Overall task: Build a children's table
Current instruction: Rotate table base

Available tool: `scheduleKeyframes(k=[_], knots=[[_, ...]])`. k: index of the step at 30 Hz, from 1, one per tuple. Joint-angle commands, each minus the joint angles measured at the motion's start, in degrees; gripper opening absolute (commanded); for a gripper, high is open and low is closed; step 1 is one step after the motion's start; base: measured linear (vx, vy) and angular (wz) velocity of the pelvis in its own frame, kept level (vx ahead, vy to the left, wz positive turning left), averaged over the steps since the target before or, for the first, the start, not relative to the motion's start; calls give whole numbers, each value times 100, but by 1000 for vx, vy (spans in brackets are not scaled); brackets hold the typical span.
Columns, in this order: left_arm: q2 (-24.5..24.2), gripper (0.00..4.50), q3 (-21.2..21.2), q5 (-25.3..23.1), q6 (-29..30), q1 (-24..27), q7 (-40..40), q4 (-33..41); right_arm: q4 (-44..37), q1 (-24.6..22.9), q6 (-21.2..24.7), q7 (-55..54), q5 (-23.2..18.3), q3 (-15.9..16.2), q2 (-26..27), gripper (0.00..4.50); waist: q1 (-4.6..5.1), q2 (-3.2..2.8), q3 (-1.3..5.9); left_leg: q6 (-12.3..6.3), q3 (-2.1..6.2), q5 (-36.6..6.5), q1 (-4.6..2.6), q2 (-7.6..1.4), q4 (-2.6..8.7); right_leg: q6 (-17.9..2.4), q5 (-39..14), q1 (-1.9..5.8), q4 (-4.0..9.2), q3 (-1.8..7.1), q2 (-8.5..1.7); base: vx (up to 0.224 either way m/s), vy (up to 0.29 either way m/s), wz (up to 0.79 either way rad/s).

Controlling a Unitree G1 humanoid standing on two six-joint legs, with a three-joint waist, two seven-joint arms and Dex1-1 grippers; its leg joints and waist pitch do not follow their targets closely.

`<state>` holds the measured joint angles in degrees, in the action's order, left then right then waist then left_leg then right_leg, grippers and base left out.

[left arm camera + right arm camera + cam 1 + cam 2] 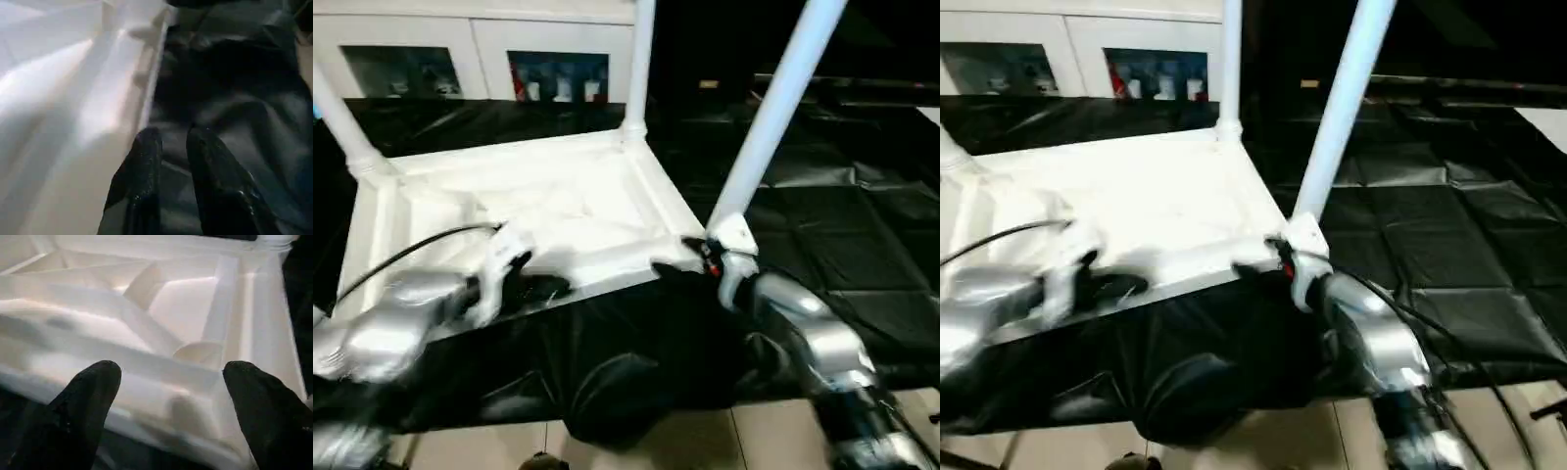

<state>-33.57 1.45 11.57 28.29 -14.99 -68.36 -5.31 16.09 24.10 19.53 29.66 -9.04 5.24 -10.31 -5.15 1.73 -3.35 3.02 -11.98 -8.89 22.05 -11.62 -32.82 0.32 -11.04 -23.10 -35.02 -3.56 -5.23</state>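
The white tabletop (558, 206) lies upside down on a black sheet, ribbed underside up. Three white legs stand in its corner sockets: one at the near right corner (773, 108), one at the far right (641, 59), one at the left (342, 122). My left gripper (543, 287) is at the tabletop's near edge. In the left wrist view its fingers (144, 166) stand slightly apart beside the rim, over the sheet, with nothing between them. My right gripper (671, 266) is at the near right corner, wide open, with the tabletop's rim (161, 382) just beyond its fingertips (93, 396).
The black sheet (862, 245) covers the work surface and spreads far to the right. A white cabinet with glass doors (470, 49) stands behind. Pale floor tiles (705, 441) show below the near edge. A black cable (401, 255) runs over my left forearm.
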Motion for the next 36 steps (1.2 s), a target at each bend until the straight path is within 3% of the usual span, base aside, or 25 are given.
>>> scheduleKeyframes(k=[1,4,5,6,8,15,18,20,21,22,26,30,33,36], knots=[[-73,139,-88,-39,188,153,108,288,346,149,-152,-451,63,-309,58,387,45,-116,340,374,111,-1745,-214,-190,445,-1094,-1187,153,402,274,-260,0,0,0],[-114,161,-132,-100,259,291,210,415,556,250,-207,-690,33,-463,140,387,57,-124,348,435,114,-1773,-223,-186,441,-1050,-1063,146,387,282,-248,0,0,0],[-155,175,-209,-114,366,472,302,572,822,368,-293,-1014,23,-640,190,387,51,-158,358,443,124,-1757,-217,-177,439,-1045,-1029,162,375,275,-245,0,0,0],[-208,187,-270,-157,464,640,444,713,1073,475,-386,-1291,13,-794,219,387,71,-128,363,454,120,-1690,-208,-178,440,-1061,-921,170,368,272,-240,0,0,0],[-354,208,-289,-254,566,871,742,866,1471,643,-607,-1624,-22,-989,242,387,53,-138,367,429,92,-1637,-243,-168,410,-1059,-829,147,364,273,-217,0,0,0],[-431,262,-198,-814,295,954,1406,393,2222,956,-1082,-1946,17,-1214,43,387,46,-132,362,442,113,-1861,-234,-149,408,-886,-1162,149,389,277,-212,0,0,0],[-400,282,-180,-918,53,861,1600,253,2713,1179,-1321,-2090,17,-1433,-276,387,21,-159,363,502,102,-2040,-293,-154,393,-899,-1223,103,406,278,-200,0,0,0],[-364,288,-195,-868,33,846,1687,295,3007,1321,-1477,-2128,19,-1525,-440,387,-1,-148,374,510,101,-1967,-269,-147,379,-938,-1069,123,376,277,-193,0,0,0],[-325,300,-205,-824,-40,836,1729,316,3204,1412,-1584,-2133,26,-1560,-562,387,-4,-193,378,520,104,-1973,-268,-143,373,-943,-1039,118,360,278,-194,0,0,0],[-325,309,-205,-824,-40,836,1729,316,3204,1412,-1584,-2133,26,-1560,-562,387,14,-160,371,505,106,-2024,-244,-139,373,-959,-1059,137,369,271,-184,0,0,0],[-189,332,-369,-666,-472,841,1829,286,3873,1666,-1955,-1974,44,-1562,-1030,387,-17,-160,415,365,109,-1616,-172,-119,315,-1035,-619,205,314,256,-190,0,0,0],[-94,356,-705,-301,-774,944,1783,322,3956,1628,-2071,-1599,71,-1503,-1119,387,35,-128,421,170,98,-1379,-117,-103,283,-1154,-331,243,285,247,-190,0,0,0],[119,380,-1160,74,-1009,1015,1961,377,3459,1180,-2180,-1210,121,-1273,-988,387,67,-124,411,82,96,-1401,-101,-120,277,-1223,-483,249,304,253,-203,0,0,0],[190,397,-1357,140,-1200,1022,2139,274,2956,801,-2157,-936,84,-1094,-880,387,79,-135,400,64,113,-1549,-118,-144,296,-1178,-694,234,341,255,-191,0,0,0]])
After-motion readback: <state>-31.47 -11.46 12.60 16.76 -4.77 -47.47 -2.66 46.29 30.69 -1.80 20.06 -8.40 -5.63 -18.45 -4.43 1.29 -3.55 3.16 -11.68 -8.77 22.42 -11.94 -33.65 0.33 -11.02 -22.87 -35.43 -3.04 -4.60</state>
